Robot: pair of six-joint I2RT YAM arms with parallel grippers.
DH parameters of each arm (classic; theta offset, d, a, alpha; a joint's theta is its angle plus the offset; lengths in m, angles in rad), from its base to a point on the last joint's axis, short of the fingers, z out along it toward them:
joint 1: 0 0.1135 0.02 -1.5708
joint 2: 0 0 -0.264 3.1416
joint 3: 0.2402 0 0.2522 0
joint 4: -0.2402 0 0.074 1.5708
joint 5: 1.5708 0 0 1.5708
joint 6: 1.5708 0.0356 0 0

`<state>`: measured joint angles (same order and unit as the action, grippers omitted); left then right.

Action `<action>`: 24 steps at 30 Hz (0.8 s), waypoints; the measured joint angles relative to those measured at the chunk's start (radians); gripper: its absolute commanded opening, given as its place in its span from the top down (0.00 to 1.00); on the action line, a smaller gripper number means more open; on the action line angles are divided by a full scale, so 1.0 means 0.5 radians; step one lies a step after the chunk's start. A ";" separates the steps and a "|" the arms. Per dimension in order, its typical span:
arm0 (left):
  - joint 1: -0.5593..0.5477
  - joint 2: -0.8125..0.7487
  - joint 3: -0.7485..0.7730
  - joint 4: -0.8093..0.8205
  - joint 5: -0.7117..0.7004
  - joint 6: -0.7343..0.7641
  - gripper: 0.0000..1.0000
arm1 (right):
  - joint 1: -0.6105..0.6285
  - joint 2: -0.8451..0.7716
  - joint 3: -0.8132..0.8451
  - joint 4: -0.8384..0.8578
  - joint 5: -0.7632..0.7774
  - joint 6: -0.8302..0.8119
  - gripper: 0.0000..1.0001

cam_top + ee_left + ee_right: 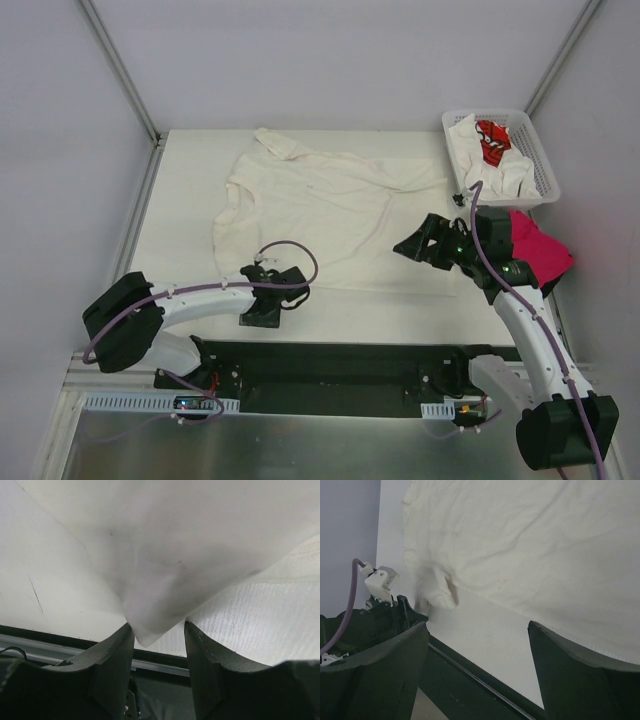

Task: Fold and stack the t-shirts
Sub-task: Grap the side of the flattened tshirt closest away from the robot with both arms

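A cream-white t-shirt (320, 215) lies spread flat on the table, one sleeve bunched at the far edge. My left gripper (268, 300) is low at the shirt's near left corner. In the left wrist view that corner (150, 625) hangs between the fingers of this gripper (159, 627), whose jaws still stand apart. My right gripper (415, 245) hovers open over the near right hem, and the cloth (530, 545) lies beyond its gripper (479, 630) with nothing between the fingers. A magenta-pink t-shirt (540, 250) lies crumpled behind the right arm.
A white lattice basket (545, 165) at the far right holds a white shirt with red print (492, 140) and more white cloth. A black base strip (330, 365) runs along the table's near edge. Metal frame posts stand at the far corners.
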<state>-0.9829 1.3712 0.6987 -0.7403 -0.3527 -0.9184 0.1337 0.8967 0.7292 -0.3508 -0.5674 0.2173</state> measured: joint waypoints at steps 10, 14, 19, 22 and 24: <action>-0.047 0.131 0.100 0.008 -0.071 -0.018 0.59 | 0.000 0.001 -0.001 0.002 0.000 0.005 0.18; -0.065 0.155 0.114 0.007 -0.098 -0.020 0.63 | 0.000 0.001 -0.002 0.005 0.000 0.005 0.18; -0.066 0.169 0.120 0.030 -0.101 -0.033 0.71 | 0.000 0.001 -0.015 0.005 0.000 0.005 0.18; -0.066 0.171 0.120 0.038 -0.102 -0.042 0.71 | 0.000 0.001 -0.015 0.006 0.000 0.005 0.19; -0.066 0.171 0.120 0.039 -0.105 -0.055 0.71 | 0.000 0.002 -0.015 0.006 0.000 0.005 0.19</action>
<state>-1.0157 1.4567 0.7586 -0.7208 -0.4053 -0.9459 0.1337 0.8978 0.7216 -0.3477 -0.5674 0.2199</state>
